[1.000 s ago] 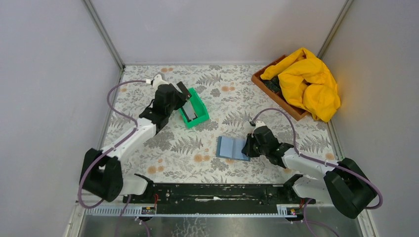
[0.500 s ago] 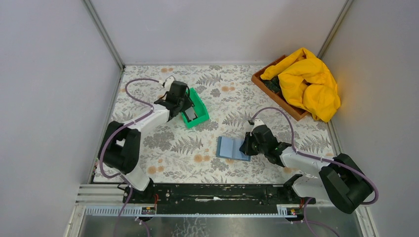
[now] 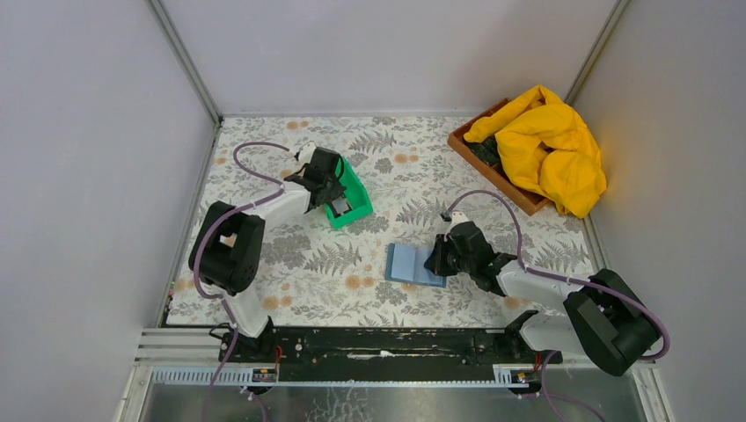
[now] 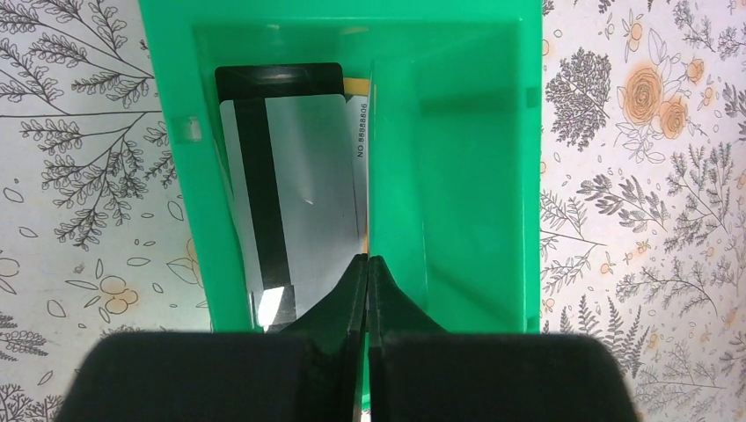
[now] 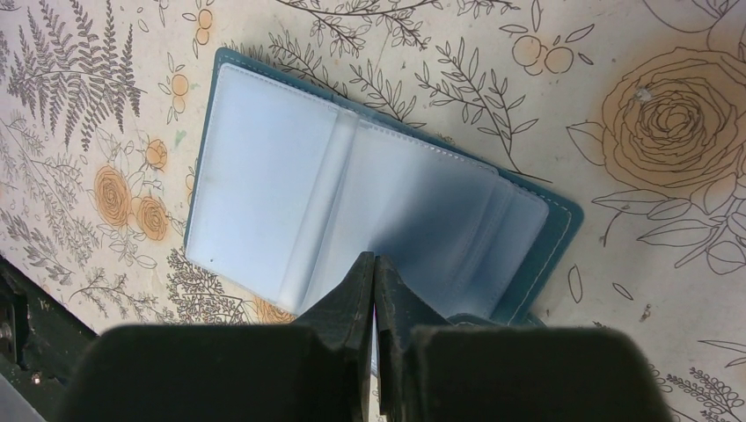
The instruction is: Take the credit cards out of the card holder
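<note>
The credit cards (image 4: 290, 202) lie in the green tray (image 3: 359, 195) upper left under the closed left gripper (image 4: 368, 268), which seems to hold a card edge-on; the right gripper (image 5: 376, 264) seems to pinch the open card holder (image 3: 405, 262) centre-frame, so lifting may drag it off.

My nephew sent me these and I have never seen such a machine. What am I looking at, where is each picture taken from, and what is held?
These are two robot arms bolted at the near edge of a table with a flowered cover. The wide picture looks down from above and behind them. The other two come from cameras on the wrists, so the black wedges at the bottom are each arm's own fingers. The left gripper is shut over a green tray, where credit cards lie. A thin edge runs from its tips, perhaps a card; I cannot tell. The right gripper is shut on the near edge of the open blue card holder, it seems. At the far right a yellow cloth lies in a wooden box.
</note>
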You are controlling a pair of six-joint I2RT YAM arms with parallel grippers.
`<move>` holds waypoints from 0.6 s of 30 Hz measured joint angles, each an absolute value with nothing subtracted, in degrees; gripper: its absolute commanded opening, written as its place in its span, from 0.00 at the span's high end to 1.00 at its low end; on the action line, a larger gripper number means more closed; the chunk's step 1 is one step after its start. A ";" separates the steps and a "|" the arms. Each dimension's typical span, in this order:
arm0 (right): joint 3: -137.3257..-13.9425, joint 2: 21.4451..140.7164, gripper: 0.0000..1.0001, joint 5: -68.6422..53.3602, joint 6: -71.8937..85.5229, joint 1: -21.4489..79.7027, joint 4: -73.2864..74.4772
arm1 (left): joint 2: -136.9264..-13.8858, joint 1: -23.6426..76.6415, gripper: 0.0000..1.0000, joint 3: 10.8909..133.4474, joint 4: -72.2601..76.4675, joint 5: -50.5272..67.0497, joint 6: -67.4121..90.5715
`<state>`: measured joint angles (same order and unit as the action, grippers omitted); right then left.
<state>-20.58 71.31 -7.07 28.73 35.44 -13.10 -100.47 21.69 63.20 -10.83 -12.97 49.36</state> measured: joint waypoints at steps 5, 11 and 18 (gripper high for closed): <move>-20.53 71.31 0.93 -7.14 28.73 35.29 -13.21 | -100.99 21.69 0.89 63.42 -11.25 -13.54 49.34; -20.49 71.33 0.93 -7.20 28.73 35.18 -13.23 | -100.86 21.63 0.74 63.53 -13.15 -15.70 49.17; -20.38 71.33 0.93 -7.20 28.75 35.18 -13.45 | -98.24 21.56 0.70 63.53 -14.37 -16.99 48.88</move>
